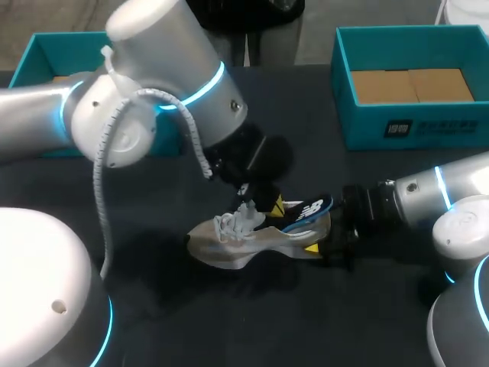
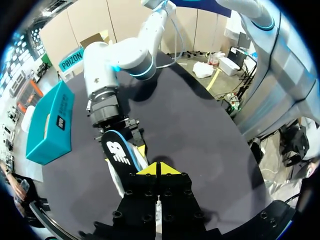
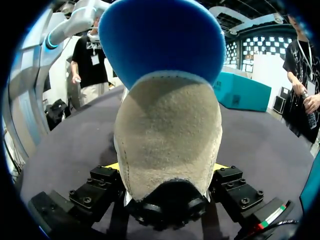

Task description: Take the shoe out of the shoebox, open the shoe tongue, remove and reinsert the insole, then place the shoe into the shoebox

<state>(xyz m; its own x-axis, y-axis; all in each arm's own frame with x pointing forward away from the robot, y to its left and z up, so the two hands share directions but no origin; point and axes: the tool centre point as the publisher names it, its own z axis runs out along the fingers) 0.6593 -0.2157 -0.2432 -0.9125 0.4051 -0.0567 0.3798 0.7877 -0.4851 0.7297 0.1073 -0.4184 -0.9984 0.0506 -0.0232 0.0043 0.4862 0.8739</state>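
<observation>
Gripping shoe heel: right claw clamped | left claw tips together beside insole

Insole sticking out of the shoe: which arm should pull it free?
Left. The left gripper sits at the shoe opening, beside the insole; the right gripper is shut on the heel, steadying it.
</observation>
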